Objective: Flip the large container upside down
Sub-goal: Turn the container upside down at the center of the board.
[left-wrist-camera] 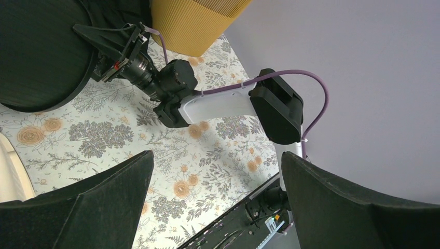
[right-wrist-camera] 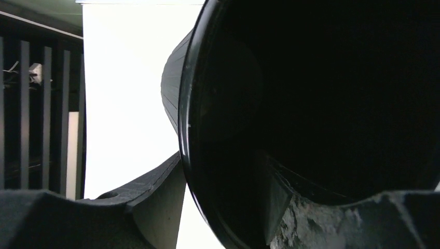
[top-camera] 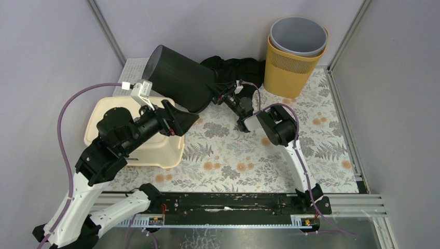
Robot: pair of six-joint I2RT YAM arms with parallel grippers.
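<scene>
1. The large black ribbed plastic container [top-camera: 179,78] lies tipped on its side at about 11 o'clock on the floral tabletop [top-camera: 233,150]. Its closed base is raised toward 10 o'clock and its mouth is turned toward 4 o'clock. It is judged to be partway over, not yet inverted.
2. The right tool [top-camera: 220,96] is set at the mouth, with one finger outside the rim and one inside, probably because the rim offers the only thin edge to take. The fingers are seen parted, with slack beside the inner one, so the rim appears not to be pinched.
3. The left tool [top-camera: 187,118] is held spread wide and empty at the container's 6 o'clock side, above the cream plastic basket [top-camera: 155,150]. It is judged to be placed there to steady or push the wall.
4. The yellow perforated bin [top-camera: 290,70] at 1 o'clock is kept apart from the container.
</scene>
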